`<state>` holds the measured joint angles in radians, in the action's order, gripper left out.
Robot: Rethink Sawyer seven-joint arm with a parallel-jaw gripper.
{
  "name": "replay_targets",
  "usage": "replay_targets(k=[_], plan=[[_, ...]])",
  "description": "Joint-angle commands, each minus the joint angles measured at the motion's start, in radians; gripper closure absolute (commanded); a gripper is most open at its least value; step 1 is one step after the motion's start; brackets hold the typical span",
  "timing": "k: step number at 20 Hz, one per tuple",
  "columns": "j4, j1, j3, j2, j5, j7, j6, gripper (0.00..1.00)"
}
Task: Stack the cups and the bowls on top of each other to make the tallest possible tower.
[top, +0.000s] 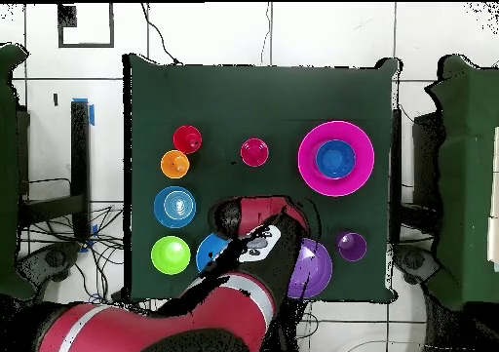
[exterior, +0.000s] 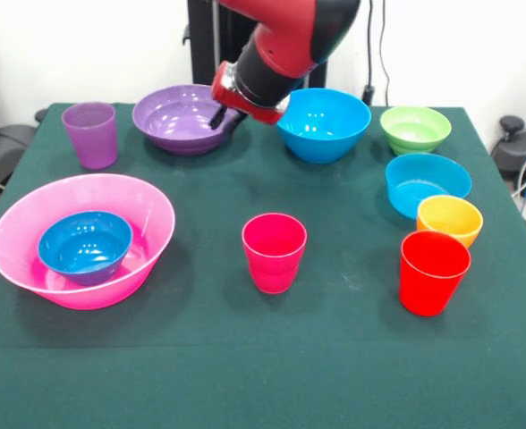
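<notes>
My gripper (exterior: 218,117) hangs low over the right rim of the large purple bowl (exterior: 178,116) at the back of the table; its tip is dark and partly hidden by the wrist. At the left, the huge pink bowl (exterior: 21,234) holds the small dark blue bowl (exterior: 85,246). The large blue bowl (exterior: 323,123) stands just right of the gripper. Down the right side run the green bowl (exterior: 415,129), cyan bowl (exterior: 427,183), orange cup (exterior: 449,219) and red cup (exterior: 434,272). The magenta cup (exterior: 274,252) stands mid-table and the purple cup (exterior: 90,134) back left.
From overhead, the arm (top: 249,270) covers part of the purple bowl (top: 317,270) and of the large blue bowl (top: 207,254). The pink bowl (top: 310,158) sits apart from the others. Cables and dark chairs flank the green table (exterior: 245,357).
</notes>
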<state>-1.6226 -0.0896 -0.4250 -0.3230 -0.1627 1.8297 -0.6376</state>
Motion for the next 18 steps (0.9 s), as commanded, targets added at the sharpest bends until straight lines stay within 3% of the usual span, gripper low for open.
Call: replay_targets(k=[1,7,18], plan=[[-0.049,-0.015,0.075,0.025,-0.017,0.140,0.057,0.00],[-0.038,-0.029,0.068,0.011,-0.030,0.096,-0.023,0.00],[-0.041,-0.021,0.065,0.058,-0.054,0.102,0.045,0.00]])
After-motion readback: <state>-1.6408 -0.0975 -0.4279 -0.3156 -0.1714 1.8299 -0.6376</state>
